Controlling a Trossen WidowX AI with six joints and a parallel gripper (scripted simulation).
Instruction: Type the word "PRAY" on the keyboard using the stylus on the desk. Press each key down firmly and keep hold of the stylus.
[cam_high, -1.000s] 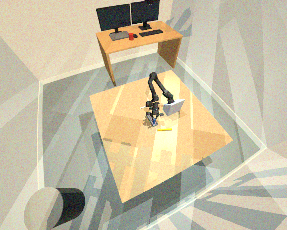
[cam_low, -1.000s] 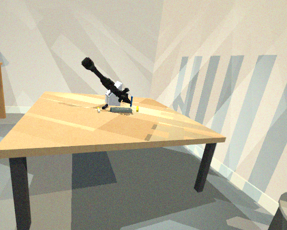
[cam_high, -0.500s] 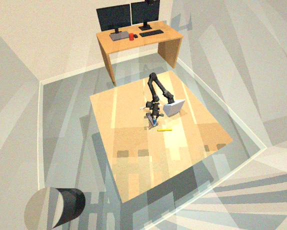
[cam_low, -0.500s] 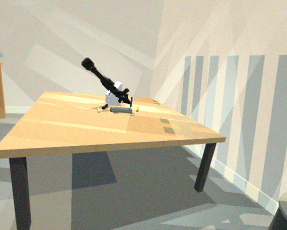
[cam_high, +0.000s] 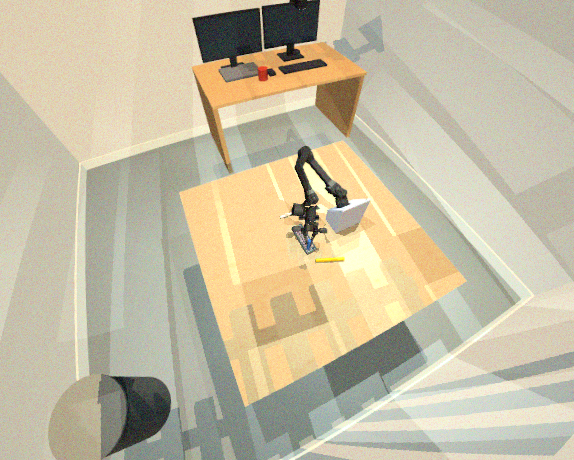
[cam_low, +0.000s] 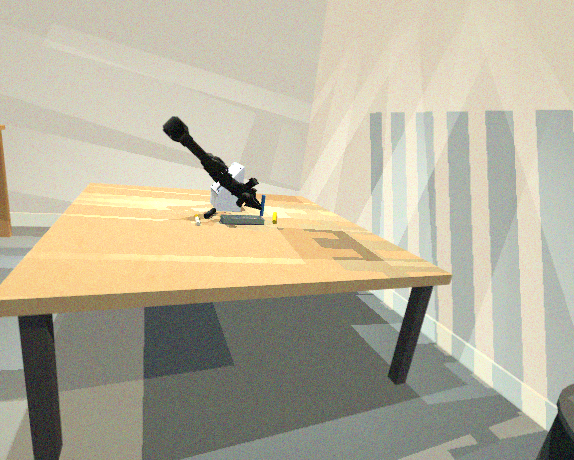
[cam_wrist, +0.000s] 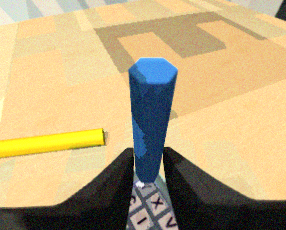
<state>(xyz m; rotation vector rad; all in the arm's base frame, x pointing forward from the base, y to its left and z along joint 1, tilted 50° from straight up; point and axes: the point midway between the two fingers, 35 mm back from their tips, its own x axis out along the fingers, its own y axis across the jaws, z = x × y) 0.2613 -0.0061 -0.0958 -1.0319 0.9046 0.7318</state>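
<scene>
Stretches out over a broad, light-wood tabletop (cam_high: 210, 225) (cam_low: 175, 275) (cam_wrist: 60, 90), well apart from a brown wooden desk (cam_high: 240, 97) (cam_low: 4, 190) bearing a red cylindrical cup (cam_high: 262, 74), contents too small to tell. Grips the blue hexagonal stylus (cam_high: 309, 244) (cam_low: 263, 205) (cam_wrist: 152, 115) upright in black jaws (cam_high: 311, 237) (cam_low: 261, 207), over the small grey keyboard (cam_high: 301, 237) (cam_low: 242, 220) (cam_wrist: 141, 218).

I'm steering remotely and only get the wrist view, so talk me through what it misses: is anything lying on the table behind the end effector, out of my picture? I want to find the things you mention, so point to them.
Observer: Yes. The top view shows a thin white stick (cam_high: 285, 216) on the wooden table (cam_high: 225, 320) (cam_low: 200, 280) (cam_wrist: 65, 95), beside the black arm (cam_high: 304, 170) (cam_low: 215, 167).
Operator: And what is the arm mounted by?
Observer: A pale, slant-faced block (cam_high: 350, 216) (cam_low: 227, 201) stands at its base.
Operator: Anything beyond the table?
Observer: A separate wooden desk (cam_high: 280, 90) carrying two black monitors (cam_high: 230, 36) (cam_high: 290, 25).
</scene>
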